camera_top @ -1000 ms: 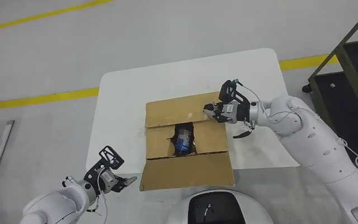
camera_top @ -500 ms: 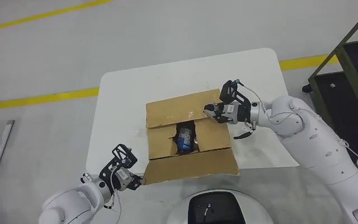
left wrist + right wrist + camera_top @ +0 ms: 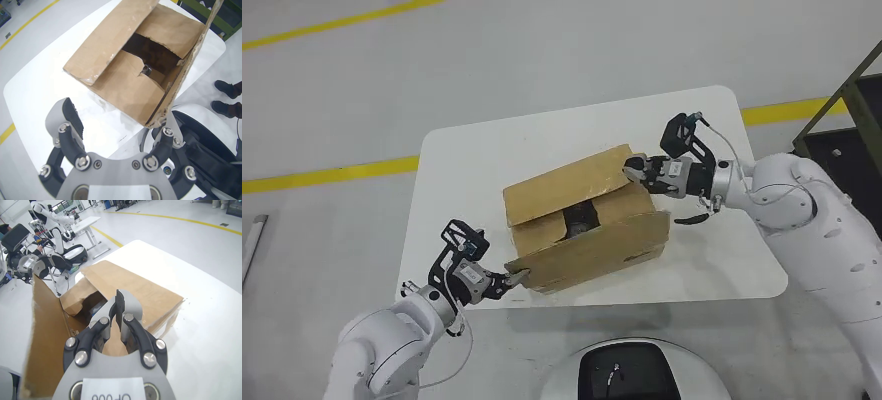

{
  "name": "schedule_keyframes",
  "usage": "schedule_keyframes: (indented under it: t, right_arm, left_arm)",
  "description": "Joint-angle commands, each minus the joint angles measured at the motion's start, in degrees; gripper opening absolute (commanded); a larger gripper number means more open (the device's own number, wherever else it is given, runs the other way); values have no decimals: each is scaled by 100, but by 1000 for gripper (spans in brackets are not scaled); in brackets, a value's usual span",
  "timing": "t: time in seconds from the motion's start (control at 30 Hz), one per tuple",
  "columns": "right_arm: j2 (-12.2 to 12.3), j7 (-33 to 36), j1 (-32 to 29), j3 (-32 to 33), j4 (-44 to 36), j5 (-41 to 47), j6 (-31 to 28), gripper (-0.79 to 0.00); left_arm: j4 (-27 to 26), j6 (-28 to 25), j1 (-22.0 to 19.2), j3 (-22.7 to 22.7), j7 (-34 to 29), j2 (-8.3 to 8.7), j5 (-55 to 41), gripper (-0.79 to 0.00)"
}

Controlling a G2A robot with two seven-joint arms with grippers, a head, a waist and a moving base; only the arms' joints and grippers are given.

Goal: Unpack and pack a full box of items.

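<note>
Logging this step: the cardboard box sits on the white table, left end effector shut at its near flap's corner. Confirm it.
The left end effector is open, not shut, per the left wrist view; the cardboard box and white table are as stated.

The cardboard box [image 3: 582, 215] is plain brown with a dark inside, the table [image 3: 472, 170] white, the floor [image 3: 342, 90] pale grey crossed by yellow lines [image 3: 322, 176], the rack [image 3: 222, 20] olive green, and the left gripper [image 3: 117, 113] and right gripper [image 3: 117, 302] silver-grey with black ribbed pads.
</note>
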Motion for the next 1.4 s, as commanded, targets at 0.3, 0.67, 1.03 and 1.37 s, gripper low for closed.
schedule_keyframes:
  t: [0.3,0.67,1.03,1.37]
  right_arm:
    - [48,-550,-195,-29,-995,-1831,255,-785]
    - [-73,-1546,-682,-655,-921,-3527,1362,-785]
    - [-196,-1538,-625,-999,-681,-3682,1520,-785]
    - [-253,-1563,-621,-1038,-657,-3752,1514,-785]
  left_arm:
    - [640,512,-635,496,-217,2,404,0]
    - [908,735,-899,696,-441,15,448,0]
    - [1099,1000,-985,688,-573,28,189,0]
    - [735,1147,-774,173,-864,101,252,0]
